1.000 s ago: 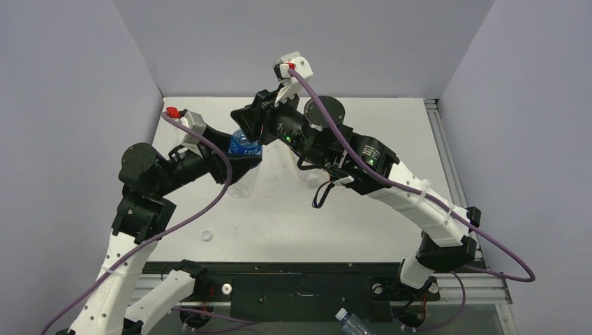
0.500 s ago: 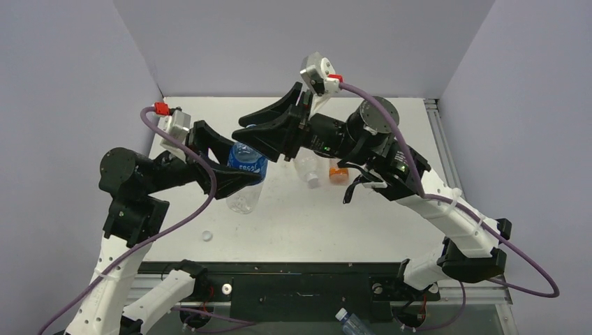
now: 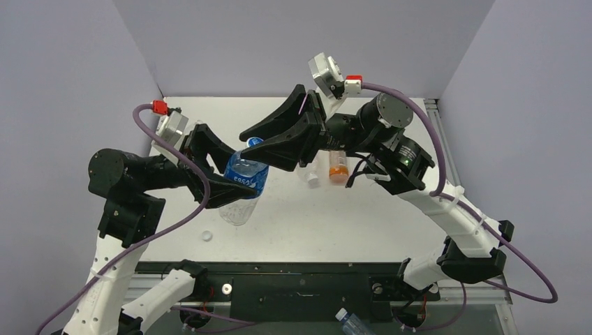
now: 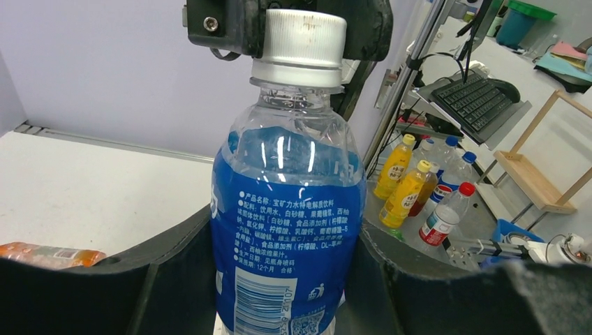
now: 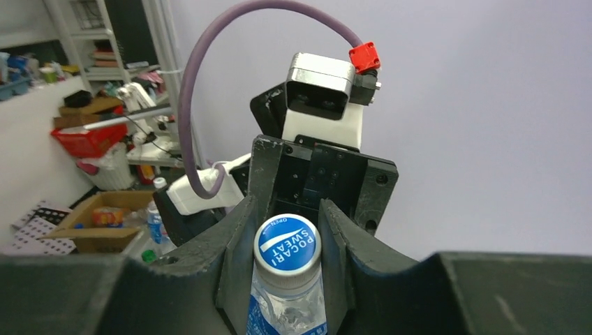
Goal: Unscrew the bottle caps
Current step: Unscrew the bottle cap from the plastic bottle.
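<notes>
Two arms meet on one bottle, held up off the table.
The left gripper clamps the blue-labelled bottle around its body, tilted. The right gripper pinches the bottle cap, which sits on the neck.

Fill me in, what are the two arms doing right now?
The left hand grips the blue-labelled bottle around its body and holds it tilted toward the right arm. The right hand is closed on its cap, which sits on the neck, not yet off. A clear bottle and an orange bottle lie on the table behind them. A loose white cap lies near the front edge.
</notes>
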You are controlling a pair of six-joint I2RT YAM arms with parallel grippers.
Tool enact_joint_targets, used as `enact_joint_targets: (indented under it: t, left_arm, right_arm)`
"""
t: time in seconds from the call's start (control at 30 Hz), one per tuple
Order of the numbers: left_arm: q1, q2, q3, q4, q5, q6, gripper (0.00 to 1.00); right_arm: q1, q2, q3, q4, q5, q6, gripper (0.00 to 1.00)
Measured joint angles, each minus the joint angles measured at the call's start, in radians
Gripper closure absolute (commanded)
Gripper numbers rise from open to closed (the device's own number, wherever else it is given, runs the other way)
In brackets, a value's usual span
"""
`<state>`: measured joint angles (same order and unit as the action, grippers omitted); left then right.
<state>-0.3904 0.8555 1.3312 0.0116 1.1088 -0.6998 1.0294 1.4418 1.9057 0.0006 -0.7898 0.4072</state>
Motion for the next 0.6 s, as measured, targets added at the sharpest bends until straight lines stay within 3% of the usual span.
enact_joint_targets:
  t: [0.03,0.1,0.43,0.6]
  left_arm:
    - [0.0,0.003,0.0,-0.001,0.0,0.004,1.0]
    - [0.0,0.006,0.0,-0.004,-0.003,0.02,1.0]
    - [0.007,-0.011,-0.018,-0.1,-0.156,0.273,1.0]
    - [0.007,-0.023,-0.031,-0.123,-0.197,0.346,1.0]
  right_arm:
    - [0.0,0.004,0.025,-0.047,0.014,-0.022,0.47]
    - [0.005,0.008,0.068,-0.14,0.063,-0.066,0.25]
    - [0.163,-0.046,0.124,-0.403,0.654,-0.204,0.19]
    - [0.183,-0.061,0.098,-0.414,0.795,-0.225,0.18]
